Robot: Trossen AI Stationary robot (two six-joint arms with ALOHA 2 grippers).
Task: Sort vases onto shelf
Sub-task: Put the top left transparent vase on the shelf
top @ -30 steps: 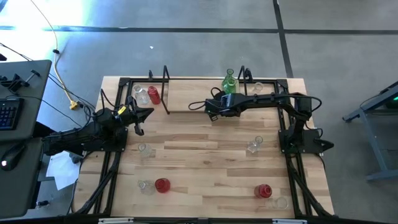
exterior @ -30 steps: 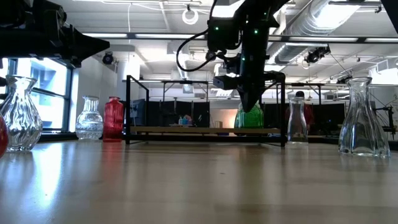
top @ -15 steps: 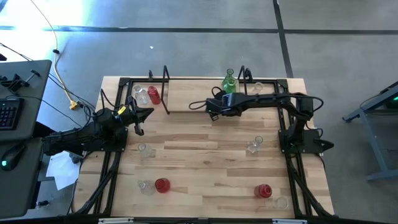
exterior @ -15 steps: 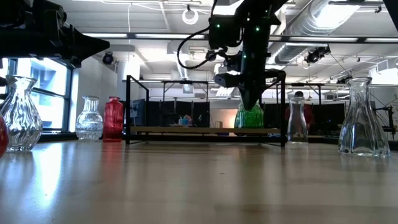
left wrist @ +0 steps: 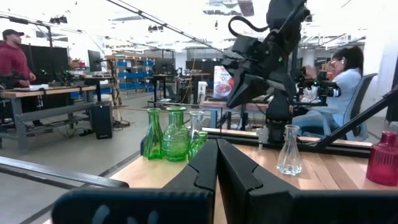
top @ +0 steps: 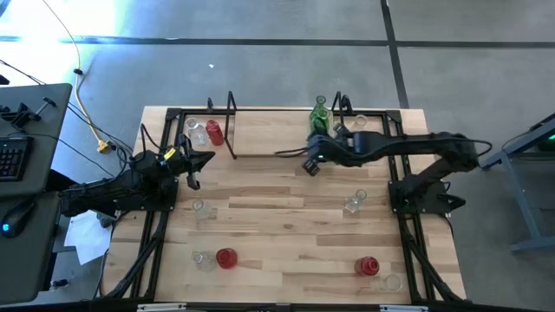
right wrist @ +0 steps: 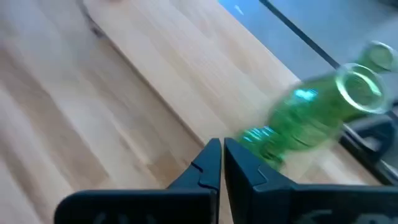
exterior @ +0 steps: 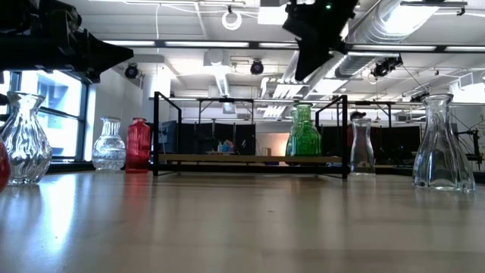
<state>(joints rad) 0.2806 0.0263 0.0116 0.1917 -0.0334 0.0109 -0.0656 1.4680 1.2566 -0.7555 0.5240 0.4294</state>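
Risen from the shelf (top: 269,134), right pincer (top: 310,165) hangs closed and empty at upper centre — green vase (top: 320,114) delivered; left pincer (top: 192,169) shut, idle.

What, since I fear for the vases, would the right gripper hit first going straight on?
The right gripper would probably meet bare light wood just beside the green glass vase, not the vase itself, though depth is unclear.

Keyboard (top: 10,158) on dark desk (top: 35,108), yellow cable (top: 87,113), seated person (left wrist: 339,84).
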